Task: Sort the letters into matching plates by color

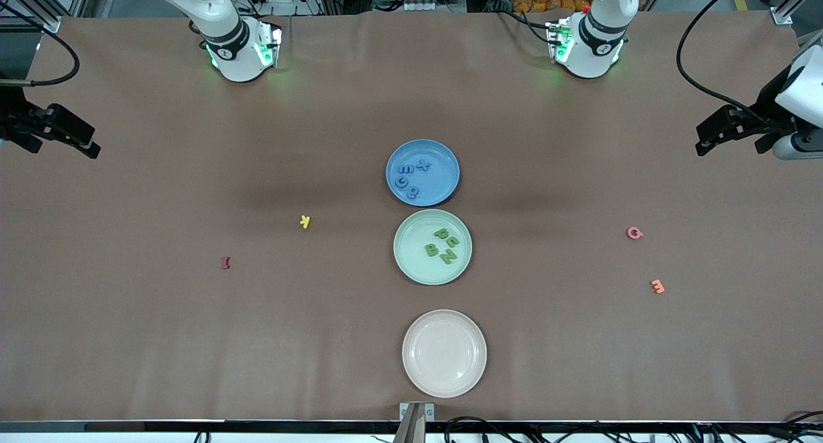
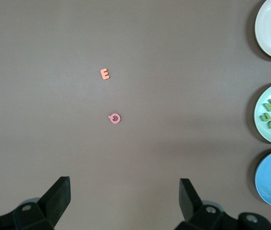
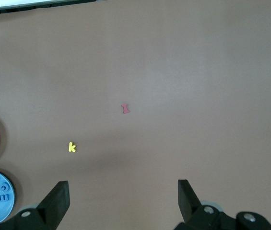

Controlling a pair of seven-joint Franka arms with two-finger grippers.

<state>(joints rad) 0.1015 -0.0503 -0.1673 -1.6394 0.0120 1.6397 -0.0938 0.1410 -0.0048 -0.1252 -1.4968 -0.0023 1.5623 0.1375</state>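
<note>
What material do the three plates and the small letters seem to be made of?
The blue plate, green plate and cream plate look like smooth moulded plastic: even colour, soft sheen, thin rims. The blue letters and green letters look like matte foam: flat, thick-cut, no shine. This is only a likely guess.

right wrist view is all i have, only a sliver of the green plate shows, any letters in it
Observer: Yes, four green letters lie in the green plate.
Operator: any loose letters i can't see
Observer: Two, a pink letter and an orange letter, toward the left arm's end of the table.
Operator: where's the left gripper
Observer: The left gripper hovers open over the table near those two, holding nothing.
</note>
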